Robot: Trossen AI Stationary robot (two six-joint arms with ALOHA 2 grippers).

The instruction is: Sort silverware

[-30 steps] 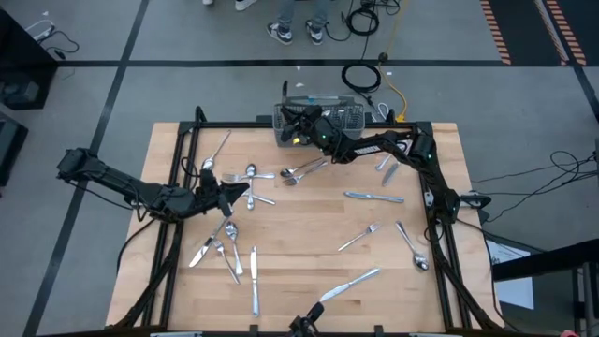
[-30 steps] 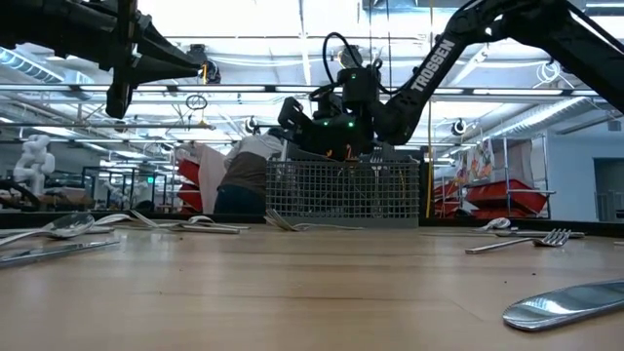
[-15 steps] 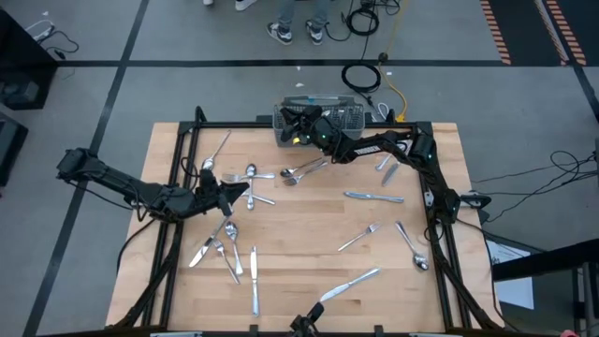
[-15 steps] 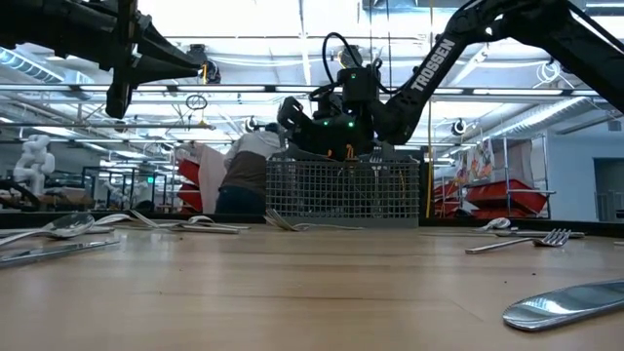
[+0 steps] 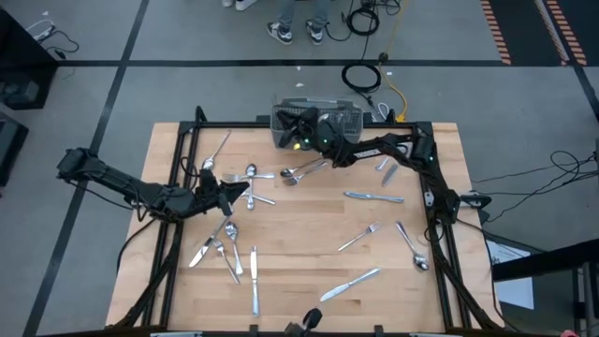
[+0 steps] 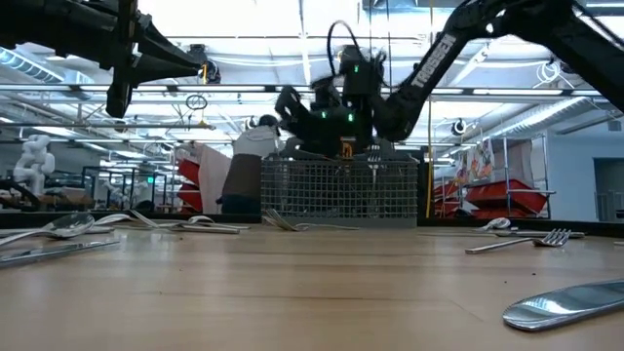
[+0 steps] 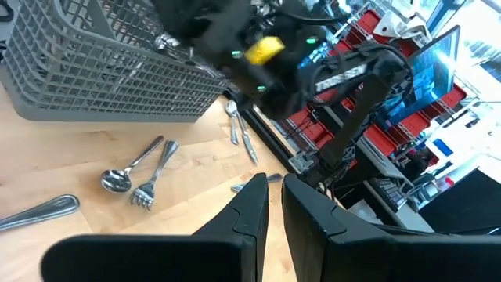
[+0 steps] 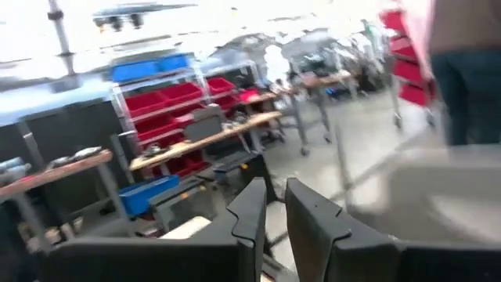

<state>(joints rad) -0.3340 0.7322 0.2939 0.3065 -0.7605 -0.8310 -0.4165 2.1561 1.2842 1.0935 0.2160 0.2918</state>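
The silverware lies scattered flat on the wooden table: spoons (image 5: 240,175), a fork and spoon (image 5: 304,171), knives (image 5: 374,197) (image 5: 348,284), a fork (image 5: 360,236). A few handles (image 6: 375,156) stick up out of the grey wire basket (image 5: 328,119) at the far edge. My right gripper (image 5: 286,127) hovers above the basket's left part (image 6: 288,102), its fingers (image 8: 252,205) a narrow gap apart, with nothing between them. My left gripper (image 5: 250,191) hangs over the table's left half, pointing level; its fingers (image 7: 252,211) are also narrowly apart and hold nothing.
A knife (image 6: 565,304) lies close to the near edge. More forks, spoons and knives (image 5: 225,248) lie in the near-left part. A person (image 6: 249,171) stands behind the basket, beyond the far edge. Cables (image 5: 363,77) lie on the floor.
My right gripper has risen above the basket and tipped slightly upward. The left arm has kept still.
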